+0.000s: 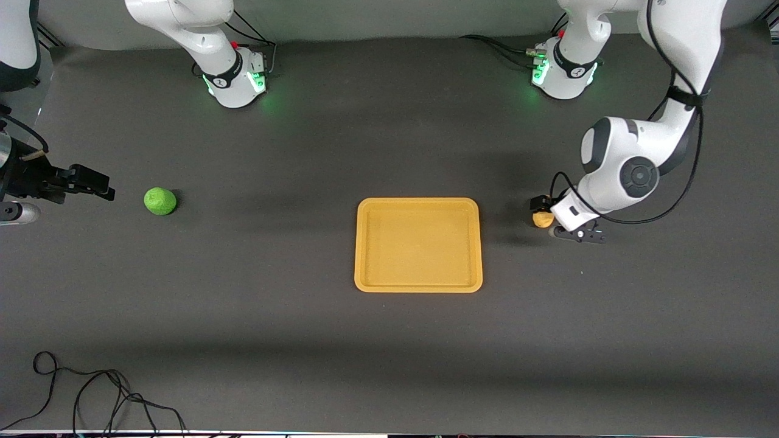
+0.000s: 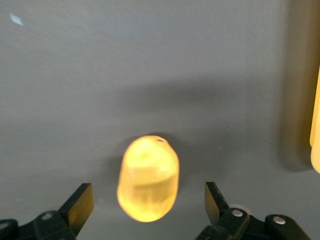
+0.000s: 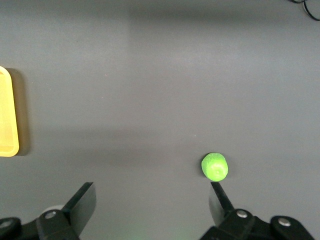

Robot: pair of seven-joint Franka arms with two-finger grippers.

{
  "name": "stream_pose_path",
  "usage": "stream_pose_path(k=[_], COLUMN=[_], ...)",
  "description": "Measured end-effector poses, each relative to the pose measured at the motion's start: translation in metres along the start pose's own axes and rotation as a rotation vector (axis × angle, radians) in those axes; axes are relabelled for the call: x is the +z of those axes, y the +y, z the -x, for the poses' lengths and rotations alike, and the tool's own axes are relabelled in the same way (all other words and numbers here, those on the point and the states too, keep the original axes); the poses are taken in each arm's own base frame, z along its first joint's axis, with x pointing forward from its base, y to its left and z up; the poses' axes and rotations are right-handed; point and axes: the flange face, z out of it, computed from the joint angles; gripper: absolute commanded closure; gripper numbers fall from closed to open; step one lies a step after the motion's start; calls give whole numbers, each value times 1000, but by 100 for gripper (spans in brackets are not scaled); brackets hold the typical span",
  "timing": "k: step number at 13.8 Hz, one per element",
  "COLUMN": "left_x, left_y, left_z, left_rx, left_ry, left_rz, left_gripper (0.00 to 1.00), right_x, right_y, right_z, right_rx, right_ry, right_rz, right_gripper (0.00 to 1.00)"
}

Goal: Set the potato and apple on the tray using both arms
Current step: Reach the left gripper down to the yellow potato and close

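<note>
The tan potato (image 1: 543,219) lies on the dark mat between the tray and the left arm's end of the table. My left gripper (image 1: 546,217) is still above it, open; in the left wrist view the potato (image 2: 148,178) sits between the spread fingers (image 2: 80,206) without touching them. The green apple (image 1: 160,201) lies toward the right arm's end. My right gripper (image 1: 82,182) hangs open and empty above the mat beside the apple; in the right wrist view the apple (image 3: 214,166) shows just past one finger (image 3: 220,200). The yellow-orange tray (image 1: 418,286) lies empty mid-table.
A loose black cable (image 1: 91,389) lies on the mat near the front camera's edge, toward the right arm's end. The tray's rim shows at the edge of the left wrist view (image 2: 316,125) and of the right wrist view (image 3: 7,112).
</note>
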Motion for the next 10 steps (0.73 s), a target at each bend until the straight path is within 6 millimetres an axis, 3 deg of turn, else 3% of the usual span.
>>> stream_pose_path(k=[3, 6, 7, 8, 10], left_x=[22, 29, 31, 33, 40], left_y=[25, 21, 19, 17, 16], left_z=[2, -2, -3, -2, -2], left_rx=[41, 56, 54, 52, 50], left_ry=[-40, -50, -52, -58, -71], left_rz=[-4, -24, -28, -28, -27], left_gripper=[1, 3, 16, 40, 72], right_x=[13, 31, 37, 42, 50], right_y=[18, 81, 108, 131, 166], right_z=[-1, 5, 11, 20, 49], right_rx=[11, -8, -8, -5, 14], right_ry=[-5, 1, 2, 7, 13], right_rz=[0, 2, 1, 0, -5], right_gripper=[0, 0, 0, 0, 0])
